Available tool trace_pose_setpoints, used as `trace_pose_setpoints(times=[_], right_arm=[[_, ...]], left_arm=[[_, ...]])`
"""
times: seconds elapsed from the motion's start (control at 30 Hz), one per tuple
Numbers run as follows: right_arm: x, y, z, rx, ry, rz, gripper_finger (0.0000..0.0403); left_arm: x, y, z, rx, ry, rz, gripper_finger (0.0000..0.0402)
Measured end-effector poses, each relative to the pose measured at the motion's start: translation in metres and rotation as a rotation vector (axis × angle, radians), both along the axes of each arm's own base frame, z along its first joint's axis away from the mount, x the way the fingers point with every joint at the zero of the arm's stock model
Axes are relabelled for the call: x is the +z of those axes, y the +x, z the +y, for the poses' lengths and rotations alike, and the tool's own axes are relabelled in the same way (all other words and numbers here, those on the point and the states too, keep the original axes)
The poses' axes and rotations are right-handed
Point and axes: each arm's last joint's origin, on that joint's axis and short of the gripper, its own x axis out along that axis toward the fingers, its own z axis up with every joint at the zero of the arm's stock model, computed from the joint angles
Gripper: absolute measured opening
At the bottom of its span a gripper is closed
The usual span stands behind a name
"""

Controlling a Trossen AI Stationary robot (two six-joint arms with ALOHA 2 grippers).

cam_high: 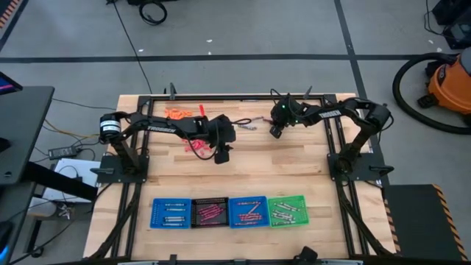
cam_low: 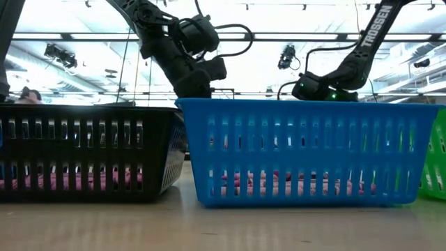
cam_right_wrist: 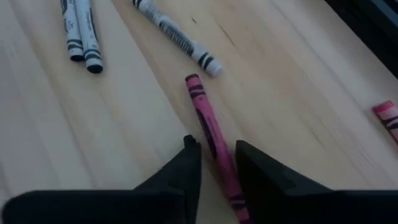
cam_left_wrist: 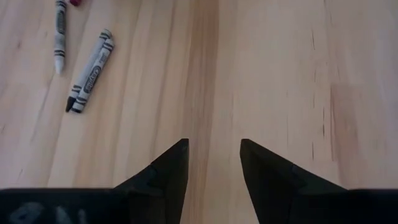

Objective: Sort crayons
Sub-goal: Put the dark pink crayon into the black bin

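High view: four trays sit in a row at the near edge of the table [cam_high: 309, 165], left to right a blue tray [cam_high: 171, 212], a black tray [cam_high: 209, 212], a second blue tray [cam_high: 247, 210] and a green tray [cam_high: 287, 210], each already holding crayons. The left gripper [cam_high: 221, 154] hovers over bare wood near the table's middle, just right of a small cluster of red crayons [cam_high: 197, 146]. The right gripper [cam_high: 276, 131] is at the far side, just right of a few loose grey crayons [cam_high: 246, 126]. An orange pile [cam_high: 176, 113] lies at the far left; what it is cannot be told.

Low view: the black tray and the second blue tray fill the foreground, pink crayons [cam_low: 279, 183] showing through their slots; both arms hang behind them.

Left wrist view: the fingers stand apart with only bare wood between them, nothing held. Two grey crayons lying side by side [cam_left_wrist: 91, 70] and a white-tipped crayon [cam_left_wrist: 59, 34] lie off to one side, well clear of the fingertips.

Right wrist view: a magenta crayon [cam_right_wrist: 210, 134] lies between the parted fingers, its length running out ahead of them. Whether the pads already touch it I cannot tell; it seems to lie on the wood. Three grey crayons [cam_right_wrist: 176, 36] lie farther off, and a red crayon end [cam_right_wrist: 388, 116] at the edge.

The step looks like picking the magenta crayon. To do it well, centre the crayon in the gap, close squarely across its width near mid-length so it does not roll or pivot, then lift straight up.
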Motion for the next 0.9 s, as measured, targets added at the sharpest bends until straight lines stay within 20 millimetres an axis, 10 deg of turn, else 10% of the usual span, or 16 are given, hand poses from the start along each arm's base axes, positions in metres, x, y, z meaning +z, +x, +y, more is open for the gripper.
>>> trace_pose_setpoints(times=[0.3,0.9], right_arm=[[-0.002,-0.002,0.008,0.008,0.091,0.028,0.0007],[0.042,0.018,0.062,0.136,0.090,-0.109,0.0007]], left_arm=[[-0.001,0.000,-0.001,-0.002,-0.002,0.008,0.0155],[-0.023,0.000,-0.017,0.005,0.068,-0.214,0.0165]])
